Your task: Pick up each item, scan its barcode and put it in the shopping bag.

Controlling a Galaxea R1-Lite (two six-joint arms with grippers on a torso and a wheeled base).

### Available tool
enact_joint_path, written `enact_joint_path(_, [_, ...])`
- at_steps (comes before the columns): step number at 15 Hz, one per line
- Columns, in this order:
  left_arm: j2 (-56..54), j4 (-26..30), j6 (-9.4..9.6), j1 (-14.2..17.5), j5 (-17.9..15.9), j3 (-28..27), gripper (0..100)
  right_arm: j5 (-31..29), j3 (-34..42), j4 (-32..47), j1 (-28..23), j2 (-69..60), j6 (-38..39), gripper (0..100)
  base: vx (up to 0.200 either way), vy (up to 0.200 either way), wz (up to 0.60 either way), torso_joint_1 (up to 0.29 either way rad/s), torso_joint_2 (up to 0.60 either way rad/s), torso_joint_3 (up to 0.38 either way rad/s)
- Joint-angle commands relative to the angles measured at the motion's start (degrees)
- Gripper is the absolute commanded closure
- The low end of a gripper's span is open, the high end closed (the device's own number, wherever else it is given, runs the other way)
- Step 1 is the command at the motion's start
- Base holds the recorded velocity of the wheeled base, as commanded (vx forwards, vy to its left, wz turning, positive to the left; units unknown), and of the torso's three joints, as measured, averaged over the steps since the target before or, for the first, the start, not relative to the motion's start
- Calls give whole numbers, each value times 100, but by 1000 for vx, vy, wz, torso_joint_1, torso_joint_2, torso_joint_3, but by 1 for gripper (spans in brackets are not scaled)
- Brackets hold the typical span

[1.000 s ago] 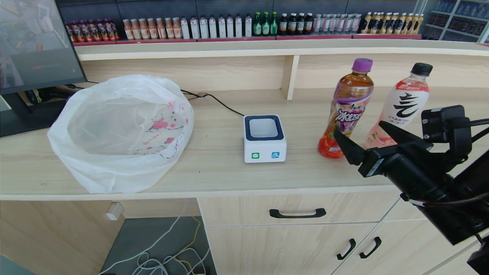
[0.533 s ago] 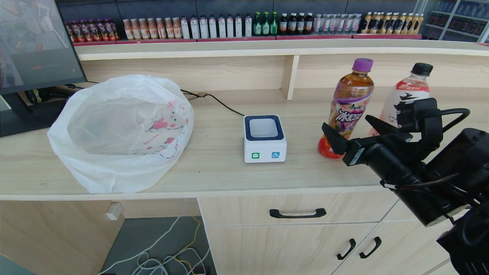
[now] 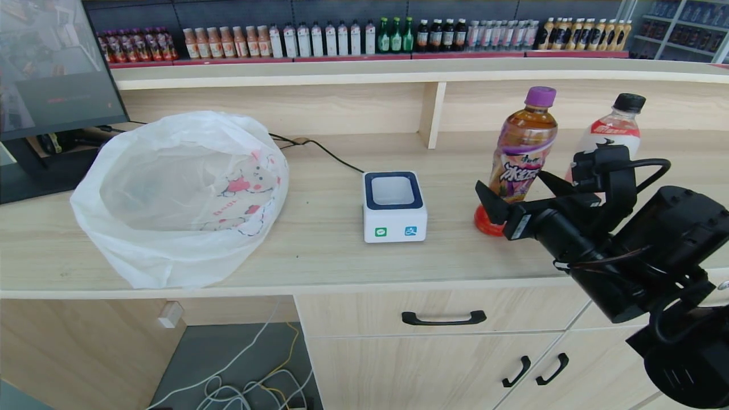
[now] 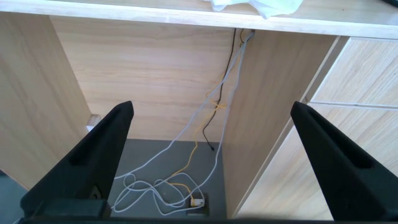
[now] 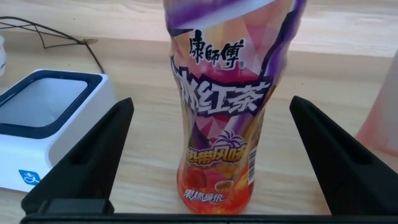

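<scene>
Standing upright on the wooden surface, the purple-capped tea bottle is to the right of the white scanner box. A black-capped white bottle stands near it, farther right. The right jaws are spread wide at the tea bottle's lower half and hold nothing. In the right wrist view the bottle stands between the two fingers, touching neither. The open white shopping bag lies on the left part of the surface, well apart from both bottles. The left jaws, also wide open and empty, hang out past the surface's front edge, facing loose cables on the floor.
</scene>
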Motion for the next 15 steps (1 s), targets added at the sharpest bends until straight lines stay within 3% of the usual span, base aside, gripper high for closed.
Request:
enact_joint_path(1, [-1,-1,-1,0,0,0,0,8,-57,1,-40,58,5,0,0,0,0,0,0,0])
enact_joint_path(15, [-1,-1,-1,0,0,0,0,25,-892,18,-304,629,40,0,0,0,0,0,0,0])
